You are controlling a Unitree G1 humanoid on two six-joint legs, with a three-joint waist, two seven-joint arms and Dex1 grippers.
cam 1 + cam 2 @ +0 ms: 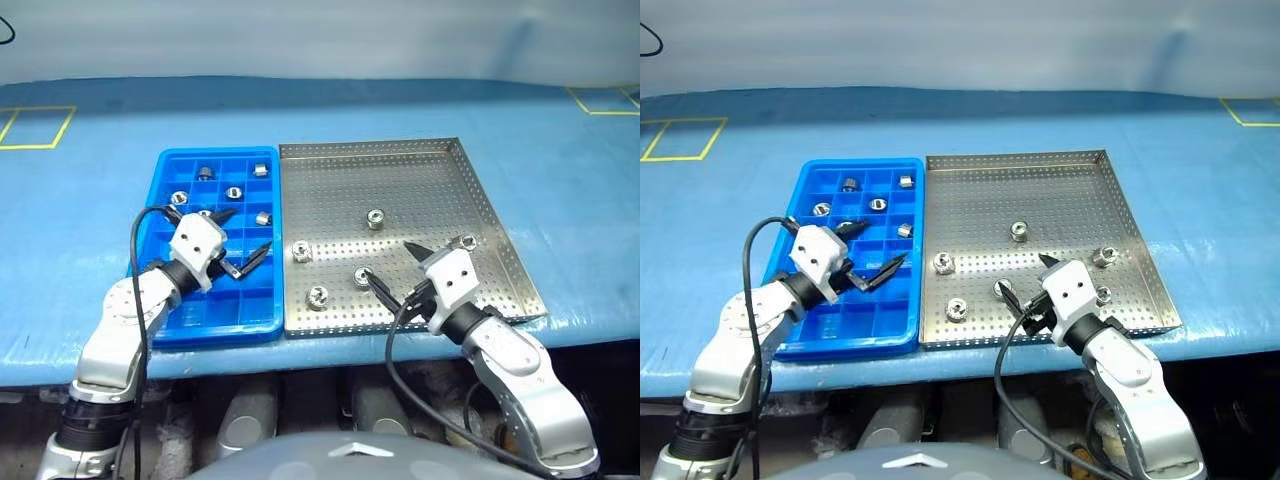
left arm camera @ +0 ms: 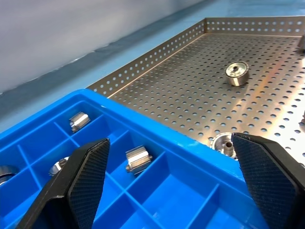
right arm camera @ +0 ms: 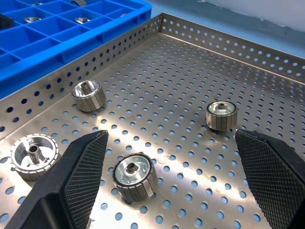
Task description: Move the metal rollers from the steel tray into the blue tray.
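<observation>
Six metal rollers are lying loose on the steel tray [image 1: 440, 160], which is sitting edge to edge with the blue tray [image 1: 165, 165] on the blue table [image 1: 560, 200]. One roller [image 1: 376, 218] is standing alone near the steel tray's middle. Another [image 1: 301, 251] is resting close to the wall shared with the blue tray, and a third [image 1: 318, 295] is sitting near the steel tray's near rim on that same side. A fourth [image 1: 362, 276] is lying between those and the tray's near right corner, and the last two are sitting close to the steel tray's right rim.

Over the steel tray's near right part, the right gripper [image 1: 393, 268] is hovering with its jaws spread wide and nothing between them. In the right wrist view the fourth roller [image 3: 133, 176] is lying just ahead of the gap, nearer one finger, not touching either.

Several rollers [image 1: 231, 192] are sitting singly in compartments toward the blue tray's far end. The left gripper [image 1: 245, 236] is hanging over the blue tray's middle, beside the steel tray's wall, jaws also wide apart and empty. One filed roller [image 2: 138, 159] is lying just ahead of its fingers [image 2: 88, 176].
</observation>
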